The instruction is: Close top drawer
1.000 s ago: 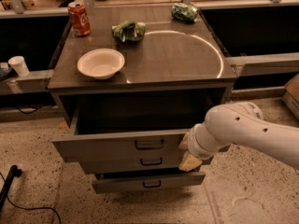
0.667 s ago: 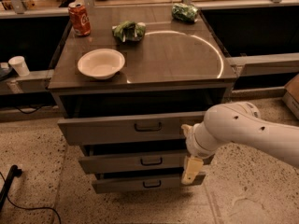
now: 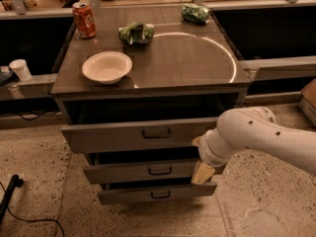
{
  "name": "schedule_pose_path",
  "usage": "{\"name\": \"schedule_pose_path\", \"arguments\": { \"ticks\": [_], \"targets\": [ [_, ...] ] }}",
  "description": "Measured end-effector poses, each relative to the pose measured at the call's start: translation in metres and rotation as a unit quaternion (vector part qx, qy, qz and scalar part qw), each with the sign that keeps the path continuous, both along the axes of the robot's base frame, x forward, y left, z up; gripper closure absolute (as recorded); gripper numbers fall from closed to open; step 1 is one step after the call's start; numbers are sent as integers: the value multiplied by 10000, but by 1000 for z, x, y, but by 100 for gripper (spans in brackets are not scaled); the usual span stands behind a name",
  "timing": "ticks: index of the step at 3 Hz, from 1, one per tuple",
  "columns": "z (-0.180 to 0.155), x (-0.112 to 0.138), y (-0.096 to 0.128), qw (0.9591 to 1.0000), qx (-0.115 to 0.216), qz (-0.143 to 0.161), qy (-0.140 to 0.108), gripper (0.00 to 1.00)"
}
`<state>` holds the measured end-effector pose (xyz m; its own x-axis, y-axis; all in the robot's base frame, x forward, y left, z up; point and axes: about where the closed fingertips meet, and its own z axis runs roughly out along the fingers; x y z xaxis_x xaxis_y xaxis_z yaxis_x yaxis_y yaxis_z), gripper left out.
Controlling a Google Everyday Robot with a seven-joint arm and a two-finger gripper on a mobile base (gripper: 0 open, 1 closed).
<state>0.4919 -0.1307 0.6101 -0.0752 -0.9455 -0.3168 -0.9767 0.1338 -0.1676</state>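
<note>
Top drawer (image 3: 143, 135) sits partly out. End effector (image 3: 200, 158) at its front's right end; grip state can't tell. Push straight in, squarely, till flush.

Matt grey metal on top drawer (image 3: 113, 135); glossy, smooth desk (image 3: 187, 63) top; smooth yellow-tan plastic claw (image 3: 200, 157) by the drawer's right end; rough speckled floor (image 3: 39, 154).

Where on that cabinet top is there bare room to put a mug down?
The right half of the cabinet top is bare, bordered by the bowl, the left bag and the right bag. The back left is crowded around the can. Below, the gripper sits at the drawers' right end, just under the top drawer.
</note>
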Motion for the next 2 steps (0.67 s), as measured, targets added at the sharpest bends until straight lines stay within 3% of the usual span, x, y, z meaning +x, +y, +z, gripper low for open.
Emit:
{"name": "schedule_pose_path", "arguments": {
  "ticks": [1,2],
  "targets": [
    [-7,16,-14,9999,-37,-96,-59,58],
    [-8,26,-20,9998,-86,-139,-147,81]
  ]
}}
